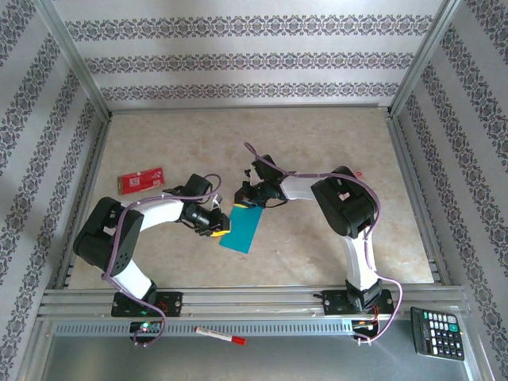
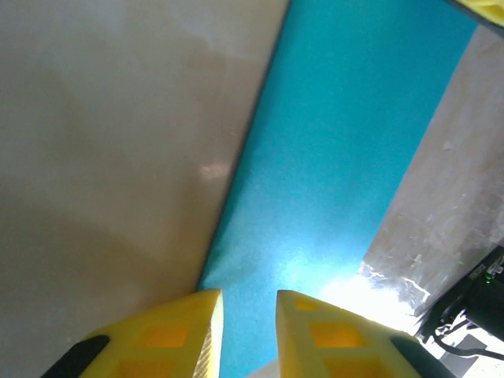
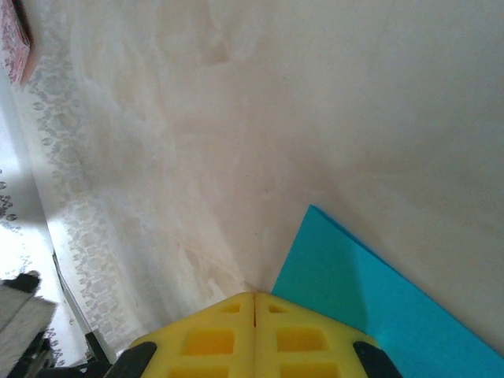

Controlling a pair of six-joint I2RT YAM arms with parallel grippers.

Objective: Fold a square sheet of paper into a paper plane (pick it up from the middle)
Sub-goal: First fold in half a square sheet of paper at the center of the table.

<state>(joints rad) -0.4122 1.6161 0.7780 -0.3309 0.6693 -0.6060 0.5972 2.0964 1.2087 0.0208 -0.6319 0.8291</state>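
Note:
The square sheet of paper lies flat on the table as a narrow teal-blue oblong, long side running away from me. No paper plane is in view. My left gripper sits at the sheet's left edge. In the left wrist view its yellow fingertips stand a small gap apart, the left gripper open, with the sheet showing between and beyond them. My right gripper is at the sheet's far end. The right gripper is shut with nothing in it, just left of the sheet's corner.
A small red-and-white card lies at the left of the tan table and shows as a card in the right wrist view. On the near ledge are a red-capped marker and a calculator. Patterned walls enclose the table.

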